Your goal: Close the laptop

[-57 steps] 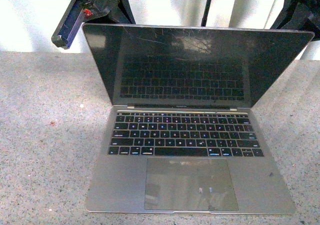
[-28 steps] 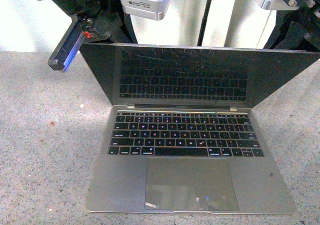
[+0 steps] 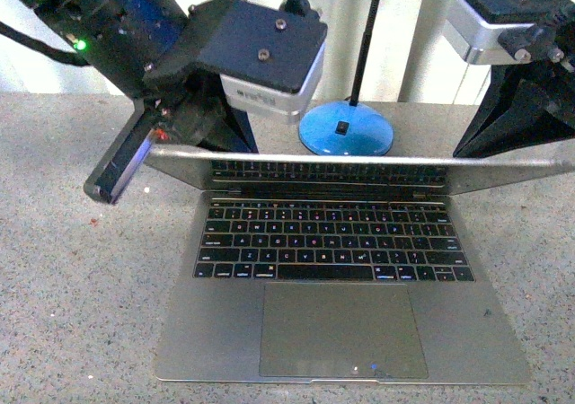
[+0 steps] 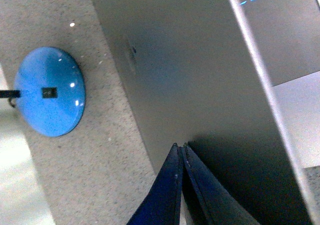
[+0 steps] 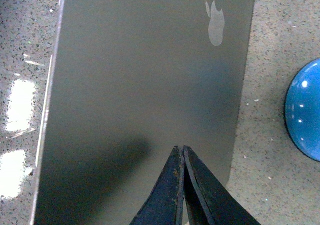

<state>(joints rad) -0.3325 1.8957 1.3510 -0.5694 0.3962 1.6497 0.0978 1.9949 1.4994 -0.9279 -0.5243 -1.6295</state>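
The silver-grey laptop (image 3: 337, 332) lies open on the speckled counter, black keys (image 3: 332, 242) and trackpad showing. Its lid (image 3: 359, 160) is tilted far down over the keyboard, so only its thin top edge and a dark strip of screen show in the front view. My left gripper (image 4: 180, 146) is shut, its tips resting on the plain back of the lid (image 4: 200, 75) near one corner. My right gripper (image 5: 179, 147) is also shut, tips against the lid's back (image 5: 140, 85), below the pale logo (image 5: 215, 22). Both arms stand behind the lid in the front view.
A round blue lamp base (image 3: 346, 127) with a thin black stem stands on the counter just behind the laptop, between the two arms; the same lamp base (image 4: 48, 91) lies beside the lid's back. Grey speckled counter (image 3: 81, 287) extends on both sides.
The lid has swung down from nearly upright to a low tilt over the keys. Both arms have come forward and down with it, and the blue lamp base now shows behind.
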